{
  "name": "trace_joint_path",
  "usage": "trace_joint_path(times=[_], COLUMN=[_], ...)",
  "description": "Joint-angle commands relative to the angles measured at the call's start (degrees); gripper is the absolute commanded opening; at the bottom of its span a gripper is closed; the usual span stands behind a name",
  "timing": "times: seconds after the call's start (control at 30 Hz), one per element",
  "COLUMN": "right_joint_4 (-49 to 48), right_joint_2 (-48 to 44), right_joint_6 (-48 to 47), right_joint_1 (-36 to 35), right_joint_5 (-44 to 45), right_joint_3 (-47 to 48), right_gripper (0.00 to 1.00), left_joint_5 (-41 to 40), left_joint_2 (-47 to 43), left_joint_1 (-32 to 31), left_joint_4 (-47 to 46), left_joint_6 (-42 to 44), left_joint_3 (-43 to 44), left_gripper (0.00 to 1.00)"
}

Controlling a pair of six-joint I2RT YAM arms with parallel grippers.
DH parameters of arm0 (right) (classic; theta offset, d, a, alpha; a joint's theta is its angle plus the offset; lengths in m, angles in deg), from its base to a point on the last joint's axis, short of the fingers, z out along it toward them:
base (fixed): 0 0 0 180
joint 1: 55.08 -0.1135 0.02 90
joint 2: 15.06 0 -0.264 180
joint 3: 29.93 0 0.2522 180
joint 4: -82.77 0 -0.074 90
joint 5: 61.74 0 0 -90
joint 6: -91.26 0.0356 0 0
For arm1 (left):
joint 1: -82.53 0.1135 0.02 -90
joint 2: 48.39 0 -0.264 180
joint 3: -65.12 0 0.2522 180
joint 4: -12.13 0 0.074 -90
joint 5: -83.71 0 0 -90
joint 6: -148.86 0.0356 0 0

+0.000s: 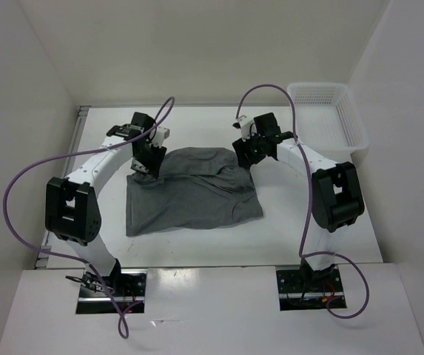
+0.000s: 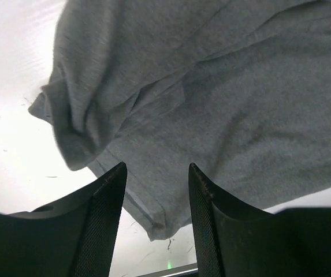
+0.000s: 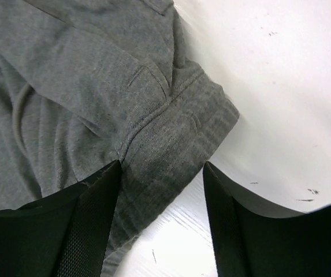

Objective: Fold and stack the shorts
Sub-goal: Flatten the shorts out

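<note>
The grey shorts lie spread and rumpled in the middle of the white table. My left gripper hovers over their far left corner, jaws open, with the cloth's hemmed corner below the gap. My right gripper hovers over the far right corner, jaws open, with the darker waistband end between and below the fingers. The shorts also show in the left wrist view and the right wrist view. Neither gripper holds cloth.
A white mesh basket stands at the far right of the table. Walls enclose the table on the left, back and right. Purple cables loop from both arms.
</note>
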Motion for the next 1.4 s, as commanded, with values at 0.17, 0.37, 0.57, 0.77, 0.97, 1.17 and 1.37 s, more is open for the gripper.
trace_joint_path(times=[0.17,0.37,0.57,0.77,0.97,1.17,1.37], right_joint_4=[-2.8,-2.8,-3.4,-3.9,-3.9,-4.9,-6.9], right_joint_2=[0.9,1.4,2.6,3.7,4.8,4.8,6.5], right_joint_6=[-0.1,-0.6,-1.7,-2.3,-2.3,-3.7,-5.1], right_joint_1=[-0.4,-0.4,-0.4,-0.4,-0.4,-0.4,2.5], right_joint_5=[2.6,2.6,2.6,3.1,3.7,6.1,9.8], right_joint_3=[1.4,1.4,1.4,1.4,1.4,3.0,6.6], right_gripper=[0.63,0.61,0.60,0.57,0.43,0.04,0.00], left_joint_5=[-14.2,-15.2,-14.0,-12.4,-11.3,-12.6,-14.9], left_joint_2=[3.9,8.0,10.9,12.6,13.1,9.4,8.4], left_joint_1=[0.2,2.6,3.1,3.1,3.1,4.8,10.4], left_joint_4=[-6.7,-8.6,-10.8,-12.3,-11.7,-9.4,-9.9], left_joint_6=[0.2,0.2,0.2,0.2,0.2,0.2,0.2], left_joint_3=[-4.5,-3.2,-4.4,-4.4,-4.4,4.6,17.7], left_gripper=[0.53,0.53,0.48,0.29,0.00,0.00,0.00])
